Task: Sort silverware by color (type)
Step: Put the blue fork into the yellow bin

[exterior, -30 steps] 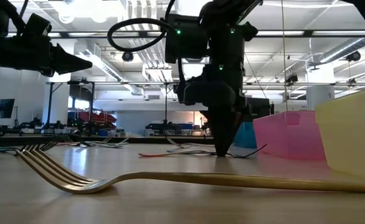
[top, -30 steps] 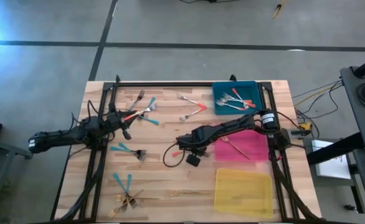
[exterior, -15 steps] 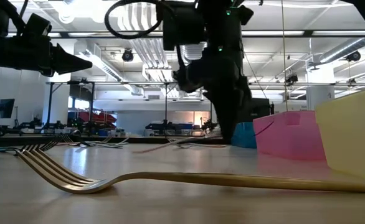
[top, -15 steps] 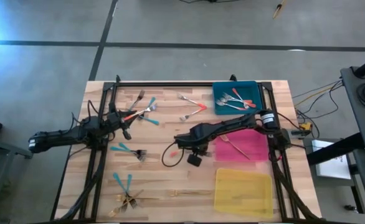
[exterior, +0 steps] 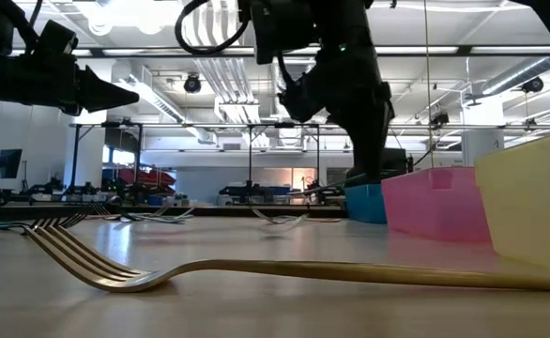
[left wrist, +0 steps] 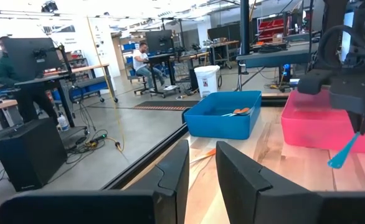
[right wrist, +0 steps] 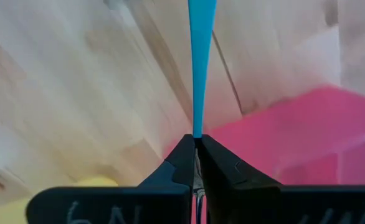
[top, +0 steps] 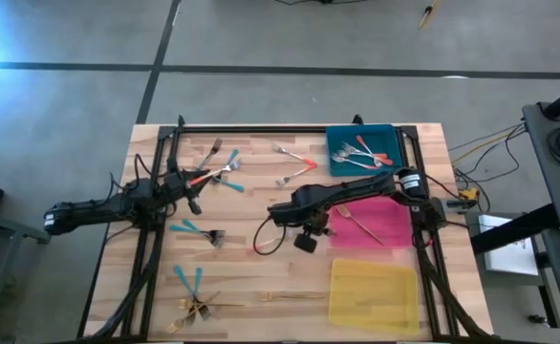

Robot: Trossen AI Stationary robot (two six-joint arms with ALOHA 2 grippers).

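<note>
My right gripper (top: 311, 220) hangs above the table's middle, beside the pink tray (top: 385, 229), pointing down and shut on a teal-handled fork (right wrist: 200, 62). The left wrist view shows that fork (left wrist: 343, 152) slanting down below the right gripper (left wrist: 359, 127). My left gripper (left wrist: 201, 174) waits level at the table's left, open, with nothing between its fingers. Other forks lie loose on the wood: teal ones (top: 192, 229), a mixed pile (top: 218, 167), red-handled ones (top: 299, 170), gold ones (top: 294, 297). The nearest gold fork (exterior: 256, 272) lies flat on the table. My right gripper pinches the teal fork between its two fingers at the narrow end of the teal handle (right wrist: 197, 127). The fingers come from above, pointing down, in line with the fork. The handle sticks out past the fingertips, wide end lowest, and hangs clear of the table. The tines stick out on the other side of the fingers.
The blue tray (top: 387, 139) at the far right holds red-handled forks. The pink tray holds a gold fork (top: 356, 222). The yellow tray (top: 374, 291) stands at the near right. Bare wood lies in the table's middle.
My right gripper has risen from the table's middle and gone toward the pink tray, tipping a little, shut the whole time. The teal fork has come up with it, lifted clear of the wood.
</note>
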